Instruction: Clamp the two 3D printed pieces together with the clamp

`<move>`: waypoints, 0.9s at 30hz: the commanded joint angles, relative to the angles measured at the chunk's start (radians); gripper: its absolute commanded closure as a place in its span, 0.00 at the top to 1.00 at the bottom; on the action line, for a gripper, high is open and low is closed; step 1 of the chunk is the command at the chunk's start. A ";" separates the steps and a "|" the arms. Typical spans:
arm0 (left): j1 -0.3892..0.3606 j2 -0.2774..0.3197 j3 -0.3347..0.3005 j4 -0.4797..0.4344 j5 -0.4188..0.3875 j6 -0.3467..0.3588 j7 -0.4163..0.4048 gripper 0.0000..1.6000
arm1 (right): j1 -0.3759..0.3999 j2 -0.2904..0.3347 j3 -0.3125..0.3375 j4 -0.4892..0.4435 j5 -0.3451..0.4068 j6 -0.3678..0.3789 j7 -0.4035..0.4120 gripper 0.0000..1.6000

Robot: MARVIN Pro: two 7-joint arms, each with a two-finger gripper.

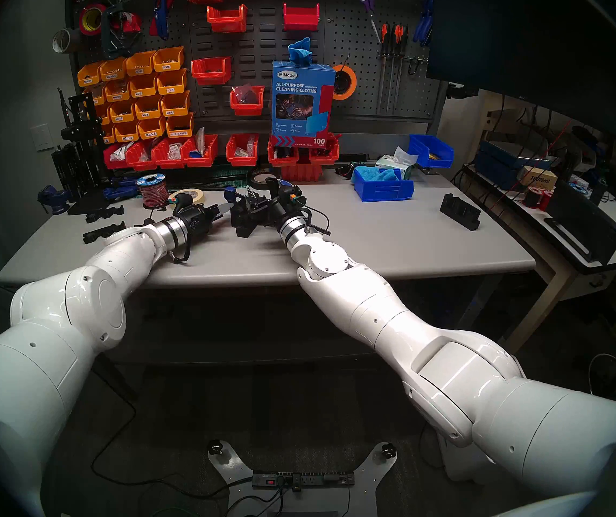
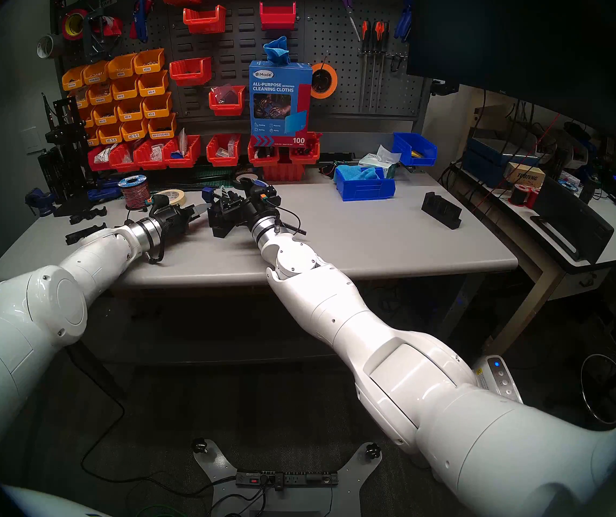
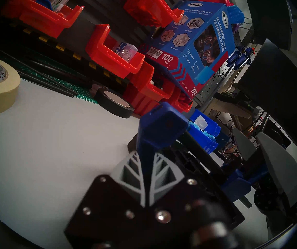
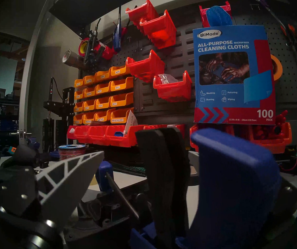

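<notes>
The two black 3D printed pieces (image 1: 243, 225) sit together on the grey table (image 1: 373, 244), left of the middle. My right gripper (image 1: 258, 203) is open at the clamp's handle. In the right wrist view the black trigger (image 4: 162, 162) and blue handle (image 4: 234, 180) fill the centre. The thin bar (image 4: 120, 194) runs over the pieces (image 4: 108, 210) to the blue fixed jaw (image 4: 104, 175) on their far left side (image 1: 229, 194). I cannot tell whether the jaws touch the pieces. My left gripper (image 1: 224, 210) is shut, its tips at the pieces' left side beside the fixed jaw (image 3: 162, 124).
A masking tape roll (image 1: 191, 196), a wire spool (image 1: 153, 190) and a black tape roll (image 1: 260, 179) lie behind the grippers. Flat wavy black prints (image 1: 103, 233) are at the left. A blue bin (image 1: 383, 186) and a lone notched block (image 1: 461, 211) are at the right.
</notes>
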 commanded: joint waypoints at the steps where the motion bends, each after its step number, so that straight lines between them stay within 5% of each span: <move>1: -0.010 -0.006 -0.003 -0.004 -0.005 -0.003 -0.020 0.00 | 0.037 0.020 0.005 -0.072 -0.033 -0.015 -0.032 1.00; 27: -0.009 -0.006 -0.005 -0.007 0.001 -0.003 -0.034 0.00 | 0.009 0.125 0.027 -0.222 -0.117 -0.005 -0.146 1.00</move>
